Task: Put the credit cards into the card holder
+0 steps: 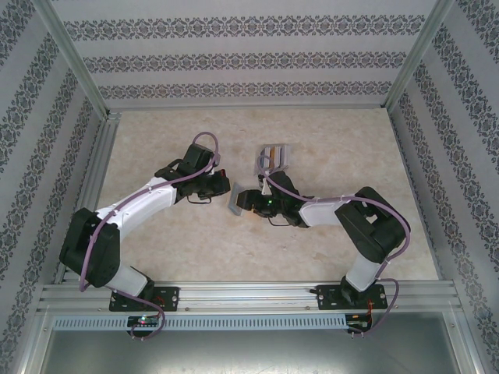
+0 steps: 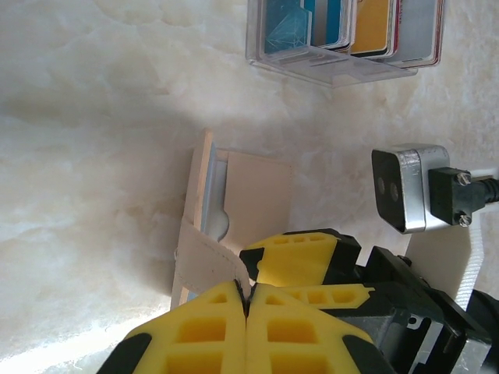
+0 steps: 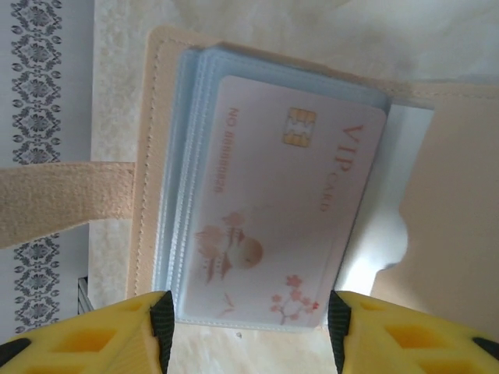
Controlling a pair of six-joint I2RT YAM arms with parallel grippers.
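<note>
Left tool (image 2: 246, 296) clamped on card holder (image 2: 257, 195) strap (image 2: 204, 261); right tool (image 3: 249, 319) apart beside sleeved credit card (image 3: 281, 202)

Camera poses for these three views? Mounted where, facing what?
Top external: above and behind the bases, looking down on the table; left arm and right arm show.
Left wrist: on that arm's wrist, looking along the left hand, shut on the card holder strap; clear tray beyond.
Right wrist: likewise, past the open right hand at a VIP card sleeved in the holder.
Shared: card holder, all three.
</note>
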